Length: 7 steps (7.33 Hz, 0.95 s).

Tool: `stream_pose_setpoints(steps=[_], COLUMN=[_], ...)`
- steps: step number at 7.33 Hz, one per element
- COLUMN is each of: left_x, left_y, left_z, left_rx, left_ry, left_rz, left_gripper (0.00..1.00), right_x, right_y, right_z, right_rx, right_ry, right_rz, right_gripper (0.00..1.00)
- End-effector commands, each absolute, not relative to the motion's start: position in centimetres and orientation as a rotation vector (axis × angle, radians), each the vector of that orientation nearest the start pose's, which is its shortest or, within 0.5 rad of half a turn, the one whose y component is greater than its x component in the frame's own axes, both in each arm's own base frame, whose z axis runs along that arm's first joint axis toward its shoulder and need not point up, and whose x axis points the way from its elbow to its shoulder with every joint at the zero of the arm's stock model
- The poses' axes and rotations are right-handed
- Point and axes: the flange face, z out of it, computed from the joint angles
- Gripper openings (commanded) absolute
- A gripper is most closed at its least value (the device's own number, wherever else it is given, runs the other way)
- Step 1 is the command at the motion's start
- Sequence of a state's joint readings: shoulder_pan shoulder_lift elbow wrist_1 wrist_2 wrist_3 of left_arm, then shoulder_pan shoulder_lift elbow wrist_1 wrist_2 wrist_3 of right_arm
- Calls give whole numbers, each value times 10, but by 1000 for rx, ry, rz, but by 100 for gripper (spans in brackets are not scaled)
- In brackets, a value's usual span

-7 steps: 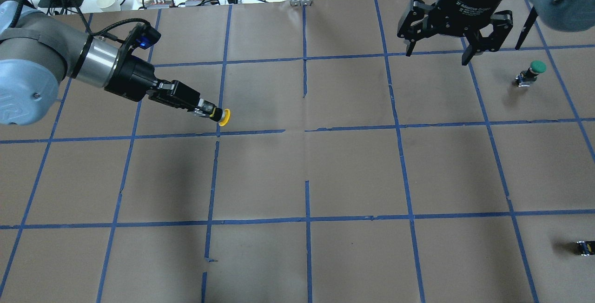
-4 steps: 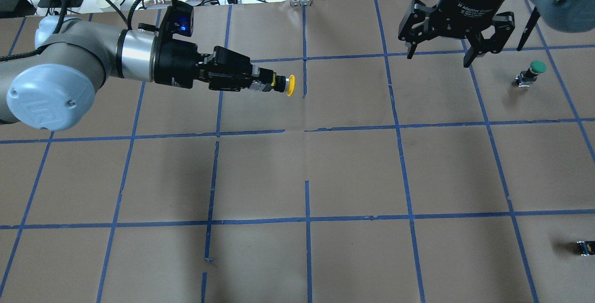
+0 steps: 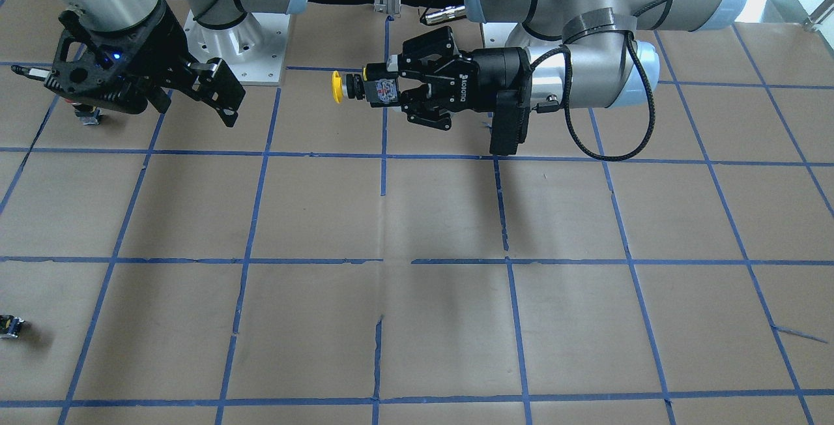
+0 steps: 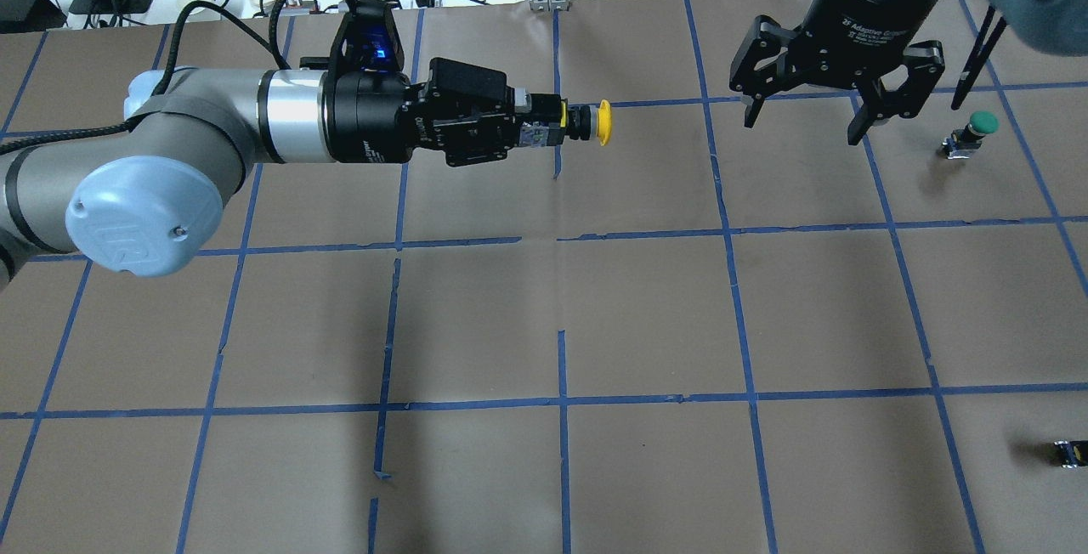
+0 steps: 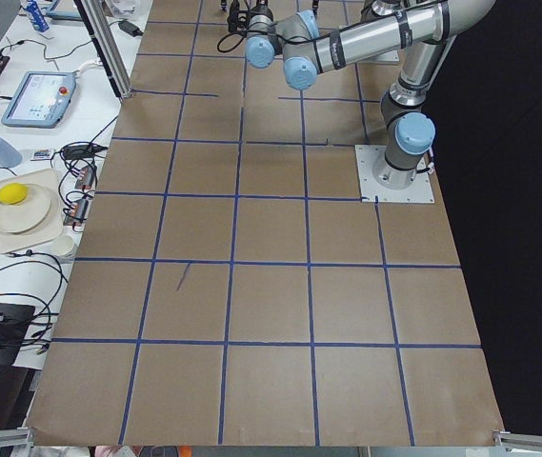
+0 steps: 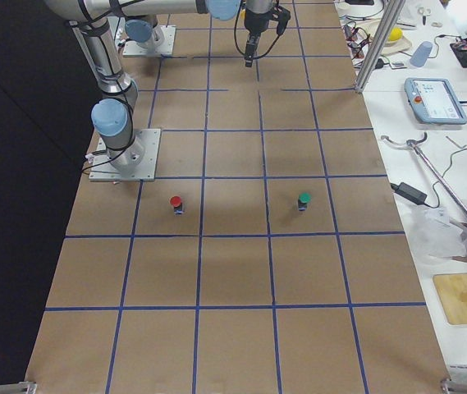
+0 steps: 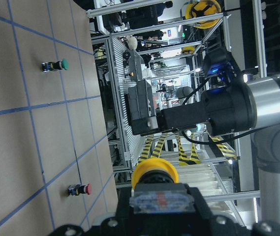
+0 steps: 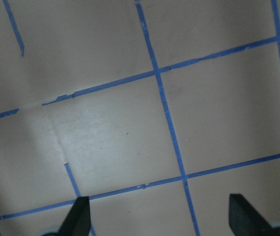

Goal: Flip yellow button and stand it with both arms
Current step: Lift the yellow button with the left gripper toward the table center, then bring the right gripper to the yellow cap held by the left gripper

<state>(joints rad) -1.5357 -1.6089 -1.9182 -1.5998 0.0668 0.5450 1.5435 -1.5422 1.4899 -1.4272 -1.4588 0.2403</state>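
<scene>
left gripper (image 4: 541, 125) is clamping the yellow button (image 4: 592, 122) over the blue-taped brown paper table (image 4: 646, 308), right gripper (image 4: 801, 126) hanging wide open.

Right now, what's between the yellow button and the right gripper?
Nothing. In the overhead view, only brown paper crossed by a blue tape line shows between the yellow button and the open right gripper.

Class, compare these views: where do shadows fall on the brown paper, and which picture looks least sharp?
Overhead exterior: soft-edged shadows darken the brown paper table cover near the silver-grey left arm. Right wrist-mounted: least sharp, a pale glare patch on the paper, the right gripper's black fingertips mere silhouettes.
</scene>
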Motion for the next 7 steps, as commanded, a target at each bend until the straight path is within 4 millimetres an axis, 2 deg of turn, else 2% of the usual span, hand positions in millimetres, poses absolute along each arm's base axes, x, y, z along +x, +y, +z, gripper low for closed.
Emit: stream_pose_setpoints(steps=[1, 3, 7], left_x=[-222, -224, -224], left_y=[-477, -476, -476], left_z=[392, 393, 392], left_rx=[-72, -77, -78], left_ry=[-1581, -1580, -1581], left_rz=[99, 99, 98], left_gripper=[2, 2, 2], right_x=[107, 104, 126], right_y=[-498, -493, -486], right_z=[504, 512, 530], right_rx=[552, 726, 1234], right_ry=[2729, 2431, 2045], right_rz=[275, 407, 647], right_gripper=[100, 100, 100])
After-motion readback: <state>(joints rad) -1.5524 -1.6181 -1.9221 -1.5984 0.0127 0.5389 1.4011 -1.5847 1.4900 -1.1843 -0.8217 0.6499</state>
